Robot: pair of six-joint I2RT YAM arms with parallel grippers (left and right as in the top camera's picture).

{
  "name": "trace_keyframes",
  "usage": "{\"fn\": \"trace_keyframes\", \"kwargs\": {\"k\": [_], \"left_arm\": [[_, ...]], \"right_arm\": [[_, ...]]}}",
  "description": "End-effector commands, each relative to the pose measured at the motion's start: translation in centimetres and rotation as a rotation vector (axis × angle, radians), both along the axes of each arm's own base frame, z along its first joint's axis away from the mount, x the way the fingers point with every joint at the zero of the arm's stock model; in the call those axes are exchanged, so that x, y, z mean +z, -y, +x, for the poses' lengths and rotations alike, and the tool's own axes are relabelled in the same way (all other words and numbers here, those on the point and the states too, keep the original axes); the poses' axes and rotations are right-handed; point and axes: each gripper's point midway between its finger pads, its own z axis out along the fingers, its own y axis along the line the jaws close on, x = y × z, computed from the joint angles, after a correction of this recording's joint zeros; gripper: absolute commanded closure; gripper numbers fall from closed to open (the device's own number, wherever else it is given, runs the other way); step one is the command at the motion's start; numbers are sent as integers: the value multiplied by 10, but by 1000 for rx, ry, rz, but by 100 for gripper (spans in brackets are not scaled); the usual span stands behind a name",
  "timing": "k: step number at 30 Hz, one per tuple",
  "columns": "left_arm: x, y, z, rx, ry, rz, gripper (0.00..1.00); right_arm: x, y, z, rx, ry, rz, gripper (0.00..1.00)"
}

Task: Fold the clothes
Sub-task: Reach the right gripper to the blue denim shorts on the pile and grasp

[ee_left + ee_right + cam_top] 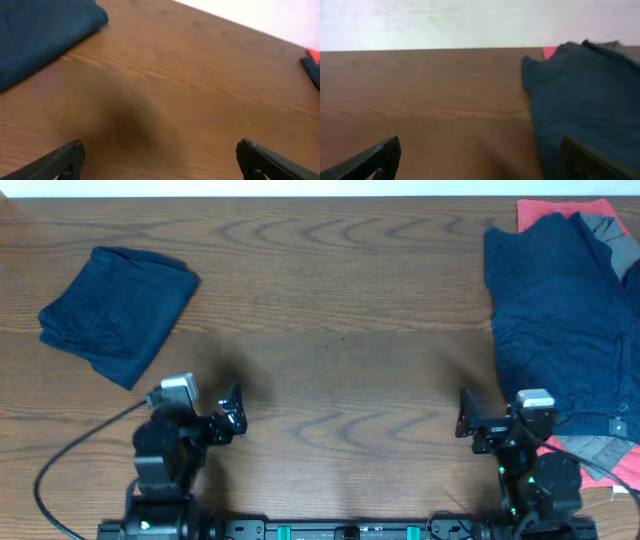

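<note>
Navy shorts [560, 320] lie spread out at the right of the table, on top of other cloth; they also show at the right of the right wrist view [585, 100]. A folded navy garment [115, 310] lies at the far left and shows in the left wrist view [40, 35]. My left gripper [232, 412] is open and empty over bare wood near the front, its fingertips in the left wrist view [160, 155]. My right gripper [468, 420] is open and empty just left of the shorts [480, 155].
A red-orange cloth [560, 212] and a grey garment [610, 240] lie under the shorts at the back right, and both show again at the front right [600, 455]. The wooden table [340, 310] ends at a white wall behind.
</note>
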Motion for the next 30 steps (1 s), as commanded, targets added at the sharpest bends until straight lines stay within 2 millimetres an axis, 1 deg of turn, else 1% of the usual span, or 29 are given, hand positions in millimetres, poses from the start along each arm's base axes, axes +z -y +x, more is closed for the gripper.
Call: {"fn": "trace_keyframes", "kwargs": {"k": [1,6,10,14,16,17,19,20,21,23,25,26,29,30], "left_arm": [[23,4,5,-14,-50,-15,2],[31,4,3,-17,-192,-10,2],[37,4,-3,-19,-298,-8,2],[46,4,-8,-37,-355,15,2],[49,4,-8,-37,-362,14,2],[49,4,-8,-37,-360,14,2],[50,4,-8,-37,-358,15,2],[50,4,-8,-37,-357,15,2],[49,4,-8,-36,-358,14,2],[49,4,-8,-37,-360,14,2],[49,4,-8,-37,-360,14,2],[49,4,-8,-36,-360,14,2],[49,4,-8,-36,-360,14,2],[49,4,-8,-36,-359,14,2]], "right_arm": [[10,15,4,-72,-58,-69,1],[7,22,17,-110,-215,-107,1],[-5,23,33,-109,-402,-162,1],[-17,28,51,-122,-593,-216,1],[-19,25,64,-109,-648,-219,1],[-20,20,71,-86,-669,-208,1],[-26,15,80,-63,-706,-200,1],[-31,16,83,-67,-724,-205,1],[-37,22,85,-96,-741,-224,1],[-49,48,83,-255,-787,-255,1],[-59,73,78,-406,-830,-270,3],[-65,80,75,-442,-856,-277,5],[-88,93,65,-481,-963,-283,20],[-97,96,60,-498,-1006,-278,21]]}}
